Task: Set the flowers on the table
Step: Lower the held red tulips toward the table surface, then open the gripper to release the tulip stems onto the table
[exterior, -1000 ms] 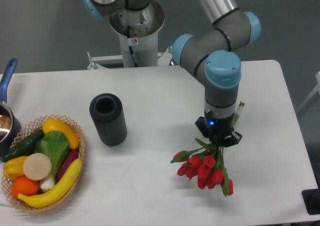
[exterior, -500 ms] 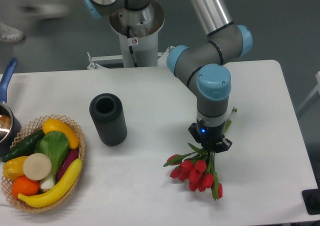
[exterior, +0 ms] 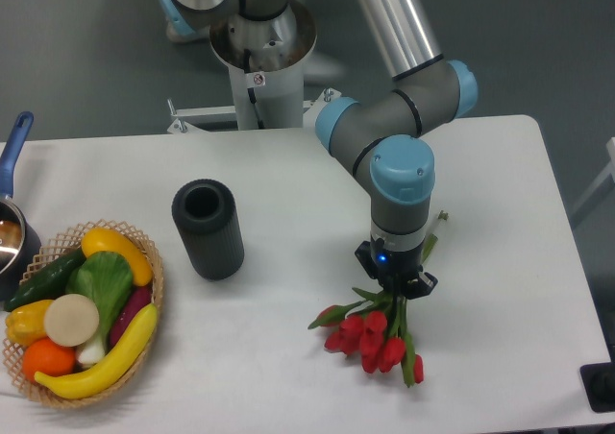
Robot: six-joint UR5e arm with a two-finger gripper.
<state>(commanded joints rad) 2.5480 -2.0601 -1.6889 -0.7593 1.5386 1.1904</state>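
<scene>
the gripper (exterior: pixel 395 282) is clamped on the green stems of the flowers (exterior: pixel 377 337), a bunch of red tulips whose heads lie low over the white table (exterior: pixel 288 194), right of centre near the front edge. well to the left stands a black cylinder (exterior: pixel 208 229), and further left a wicker basket (exterior: pixel 154 285) of fruit and vegetables.

The table (exterior: pixel 288 165) has bare white surface along its far edge and across the middle, between the black cylinder (exterior: pixel 208 229) and the flowers (exterior: pixel 375 336). The cylinder stands upright left of centre. A wicker basket (exterior: pixel 154 290) of produce fills the near left corner, and a pot (exterior: pixel 12 237) sits at the left edge.
</scene>
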